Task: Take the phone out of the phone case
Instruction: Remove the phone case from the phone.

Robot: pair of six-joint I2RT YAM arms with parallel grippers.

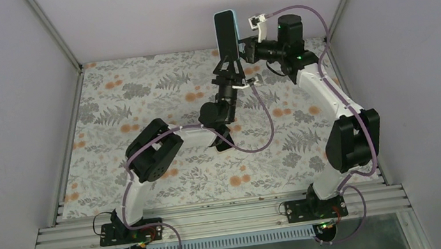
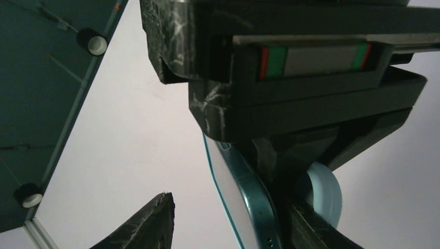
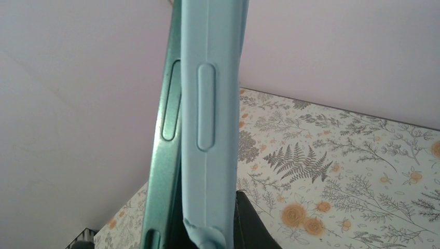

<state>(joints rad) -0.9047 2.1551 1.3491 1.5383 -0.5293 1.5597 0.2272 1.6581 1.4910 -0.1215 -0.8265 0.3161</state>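
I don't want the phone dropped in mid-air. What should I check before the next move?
1. Phone upright, clear of the table: ok.
2. Left gripper clamped on the phone: not ok; its visible finger stands off the screen.
3. Right gripper holding securely: cannot tell.
4. Case started peeling from the phone's side edge: ok.
5. Case fully off: not ok.
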